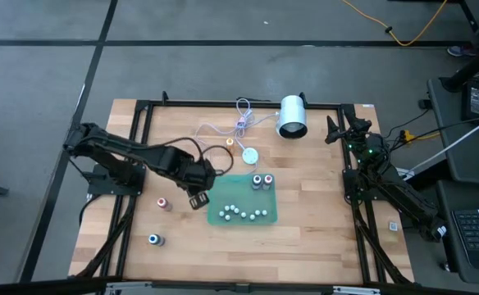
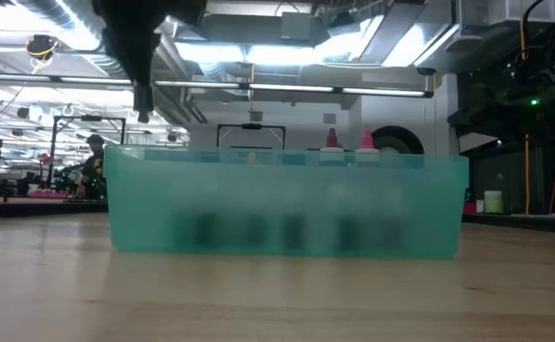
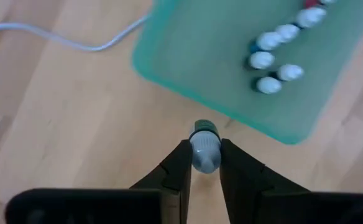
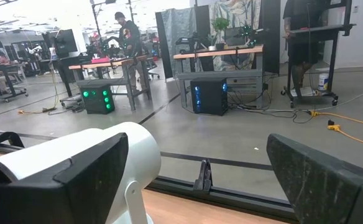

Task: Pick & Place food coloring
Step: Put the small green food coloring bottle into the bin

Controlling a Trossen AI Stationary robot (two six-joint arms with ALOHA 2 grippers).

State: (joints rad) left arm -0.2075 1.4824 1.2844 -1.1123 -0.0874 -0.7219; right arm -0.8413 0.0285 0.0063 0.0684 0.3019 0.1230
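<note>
The food coloring bottles are tiny. Several white-topped ones (image 1: 241,212) and two more (image 1: 262,181) stand inside the green tray (image 1: 223,187). A red-topped one (image 1: 163,203) and a blue one (image 1: 153,239) stand on the wood left of the tray. My left gripper (image 1: 197,199) hangs just off the tray's left edge, shut on one small bottle (image 3: 205,149). In the low view it (image 2: 144,95) is above the height of the tray's rim (image 2: 287,157). My right gripper (image 4: 194,180) is open at the table's far right, by the white cylinder (image 1: 292,116). My left gripper pinches the pale cap (image 3: 205,157) of a small bottle between its two fingers, coming from above and pointing down. The bottle's dark green end (image 3: 204,129) sticks out past the fingertips. It is lifted clear of the table, beside the tray's edge.
A white round disc (image 1: 249,155) on a thin cable (image 1: 223,127) lies behind the tray, with a small orange thing (image 1: 230,141) near it. A black frame (image 1: 141,115) runs around the table. Bare wood lies in front of and to the right of the tray.
</note>
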